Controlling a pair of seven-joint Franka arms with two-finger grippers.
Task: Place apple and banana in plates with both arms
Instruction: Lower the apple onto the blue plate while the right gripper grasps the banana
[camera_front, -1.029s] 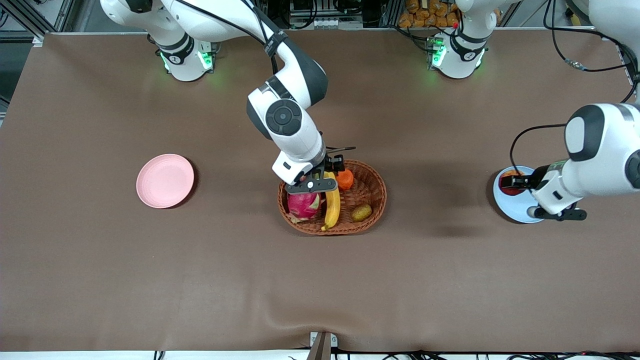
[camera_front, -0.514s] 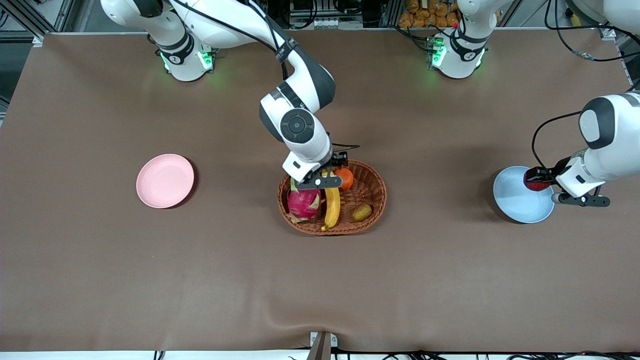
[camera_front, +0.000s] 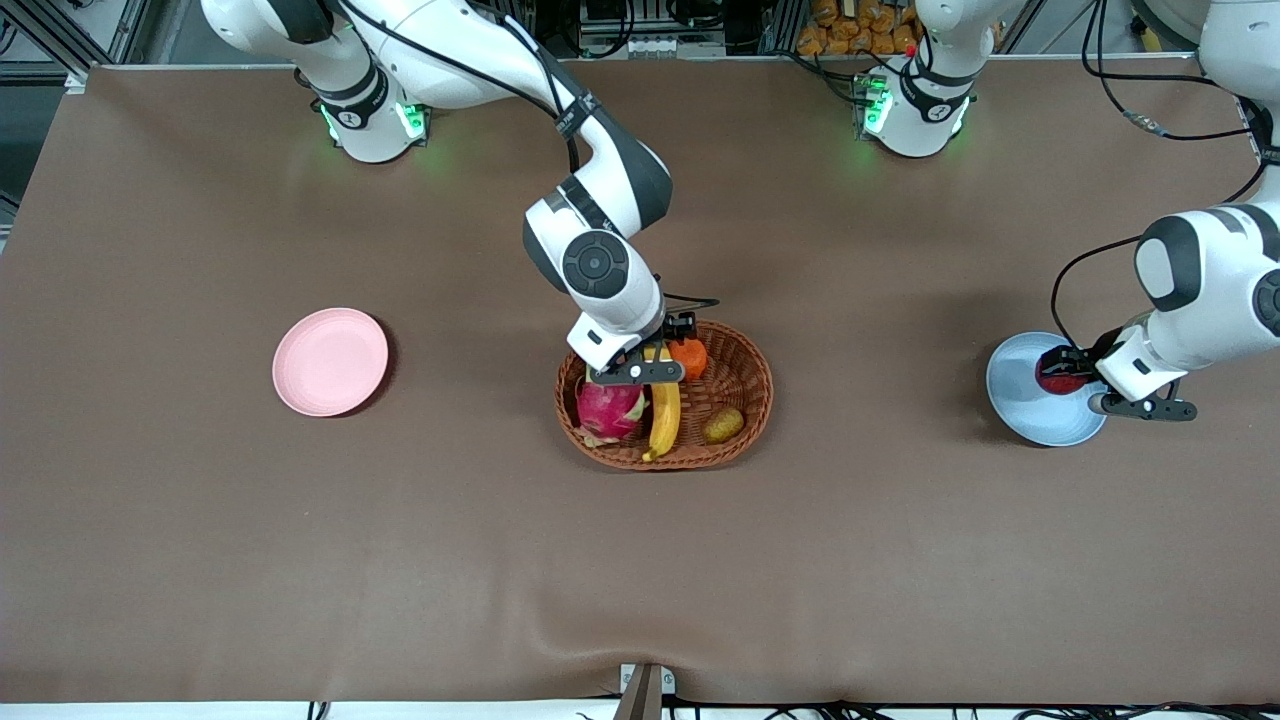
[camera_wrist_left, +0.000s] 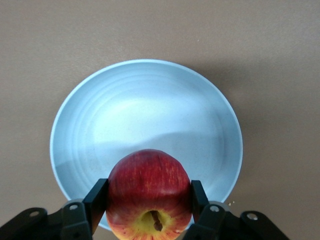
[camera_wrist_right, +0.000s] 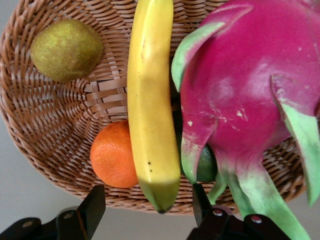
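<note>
Apple clamped over the blue plate, banana between spread fingers in the basket.

The left gripper holds the apple with one finger pressed on each side of it, stem end facing the wrist camera, above the light blue plate at the left arm's end of the table; whether the apple touches the plate cannot be told. The right gripper is low over the wicker basket in the middle of the table, fingers wide apart, with the dark tip of the banana lying between them and neither finger touching it. The banana lies in the basket between the dragon fruit and the orange, with the kiwi nearer the front camera. The pink plate lies well apart, toward the right arm's end.
</note>
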